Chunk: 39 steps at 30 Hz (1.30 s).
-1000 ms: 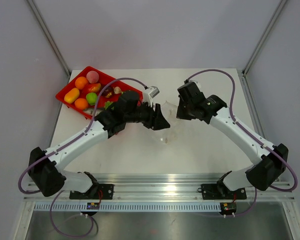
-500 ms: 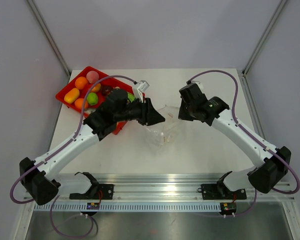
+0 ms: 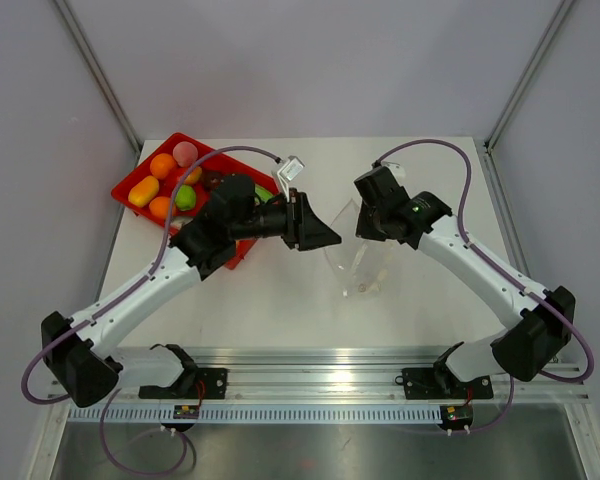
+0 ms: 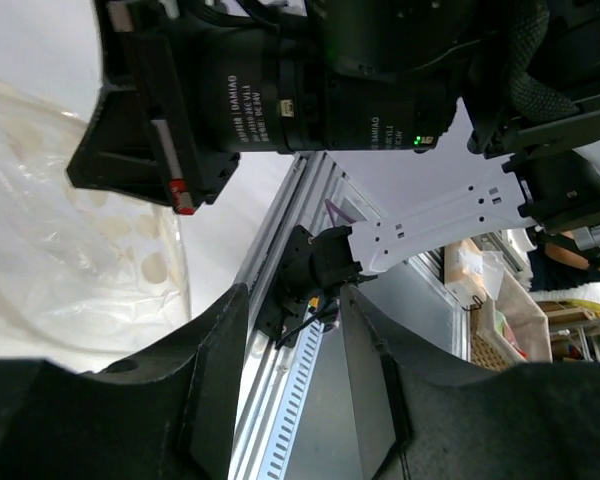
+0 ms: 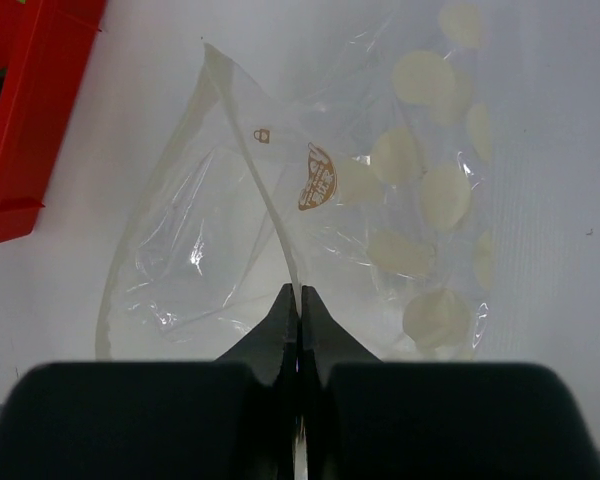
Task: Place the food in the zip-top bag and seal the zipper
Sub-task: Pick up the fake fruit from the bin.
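As the right hand (image 5: 298,297) pinches it, the zip-top bag (image 5: 220,240) gapes.

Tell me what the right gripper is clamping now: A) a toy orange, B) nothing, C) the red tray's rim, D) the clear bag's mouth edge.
D: in the right wrist view the right gripper is shut on the edge of the zip-top bag, with the pouch spreading out beyond its fingertips.

Looks like a robot lab. White table (image 3: 310,310) boxed in by plain gray walls (image 3: 310,60) and slanted metal posts (image 3: 95,70). Along the near edge, a metal rail (image 3: 320,381) with a left arm (image 3: 150,285) and a right arm (image 3: 480,265) bolted on, purple cables (image 3: 435,143) looping off them. Shelves (image 4: 500,310) of boxes beyond the table in the left wrist view.
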{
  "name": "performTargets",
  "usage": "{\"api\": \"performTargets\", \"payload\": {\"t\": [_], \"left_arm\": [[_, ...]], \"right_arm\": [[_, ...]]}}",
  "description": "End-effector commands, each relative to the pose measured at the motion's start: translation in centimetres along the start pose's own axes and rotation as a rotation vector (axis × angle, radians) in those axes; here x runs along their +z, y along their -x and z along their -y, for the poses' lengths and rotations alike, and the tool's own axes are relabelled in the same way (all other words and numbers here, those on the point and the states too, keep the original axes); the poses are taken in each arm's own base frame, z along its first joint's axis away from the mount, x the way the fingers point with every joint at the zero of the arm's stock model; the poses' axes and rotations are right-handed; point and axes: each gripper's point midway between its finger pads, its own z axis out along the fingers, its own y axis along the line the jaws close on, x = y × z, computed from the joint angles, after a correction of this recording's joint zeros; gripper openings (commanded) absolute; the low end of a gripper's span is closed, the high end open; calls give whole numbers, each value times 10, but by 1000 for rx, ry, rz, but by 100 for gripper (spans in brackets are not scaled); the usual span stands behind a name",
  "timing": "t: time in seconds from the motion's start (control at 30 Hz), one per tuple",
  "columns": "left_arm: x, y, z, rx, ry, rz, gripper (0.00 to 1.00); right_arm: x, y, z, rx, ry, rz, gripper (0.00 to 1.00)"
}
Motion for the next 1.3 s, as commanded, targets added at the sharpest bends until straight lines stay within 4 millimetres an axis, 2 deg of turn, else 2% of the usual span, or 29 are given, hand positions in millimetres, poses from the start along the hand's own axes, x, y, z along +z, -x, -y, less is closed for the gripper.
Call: {"api": "performTargets", "payload": {"t": [0.0, 0.03, 0.1, 0.13, 0.17, 0.2, 0.23, 0.3, 0.33, 0.4, 0.43, 0.5, 0.53, 0.57, 0.6, 0.67, 0.77, 0.8, 0.83, 0.9, 1.0, 1.03, 1.07, 1.27], "left_arm": [[-19, 28, 0, 66, 73, 90, 44], [-25, 34, -12, 54, 121, 119, 44], [-35, 34, -36, 7, 204, 131, 48], [-48, 46, -58, -22, 287, 176, 50], [-56, 41, -77, -66, 358, 159, 51], [-66, 48, -89, -79, 417, 176, 53], [-87, 48, -120, -108, 565, 183, 54], [-109, 51, -154, -127, 744, 182, 57], [-133, 65, -173, -115, 878, 226, 57], [-154, 50, -206, -192, 1033, 164, 60], [-172, 50, -220, -234, 1099, 168, 61], [-190, 44, -248, -289, 1191, 167, 63], [-204, 43, -263, -316, 1256, 185, 70], [-210, 41, -272, -332, 1281, 184, 73], [-211, 34, -288, -363, 1307, 156, 75], [-221, 33, -304, -397, 1346, 155, 76], [-222, 22, -335, -454, 1373, 101, 80], [-222, 28, -340, -451, 1380, 103, 81], [-221, 21, -355, -477, 1397, 75, 83], [-220, 29, -364, -480, 1393, 87, 84], [-214, 27, -385, -503, 1392, 64, 84], [-211, 34, -388, -495, 1385, 72, 83], [-209, 30, -397, -505, 1390, 53, 81], [-202, 33, -420, -511, 1391, 45, 75]], "right_arm": [[-9, 21, 0, 22, -14, 77, 0], [-10, 20, -1, 22, -14, 75, 0], [-10, 21, 0, 21, -18, 79, 0], [-10, 20, 1, 18, -21, 78, 0], [-11, 21, 1, 21, -19, 81, 0], [-12, 21, 1, 21, -17, 83, 0], [-13, 22, 1, 22, -15, 86, 0], [-15, 23, 1, 20, -14, 89, 0], [-16, 24, 1, 19, -13, 91, 0], [-18, 26, 1, 20, -10, 98, 0], [-20, 26, 1, 23, -5, 99, 0], [-22, 28, 0, 20, -2, 104, 0], [-22, 28, 0, 18, 1, 104, 0], [-22, 27, 0, 16, 2, 102, 0], [-23, 27, -1, 14, 5, 99, 0], [-23, 28, -1, 14, 9, 101, 0], [-22, 26, -2, 12, 11, 94, 0], [-22, 26, -2, 15, 13, 94, 0], [-22, 25, -3, 10, 15, 89, 0], [-22, 25, -3, 10, 15, 89, 0], [-19, 25, -3, 3, 14, 83, 0], [-18, 24, -4, 1, 14, 81, 0], [-18, 24, -4, 1, 15, 80, 0], [-13, 22, -8, -10, 20, 68, 0]]}}
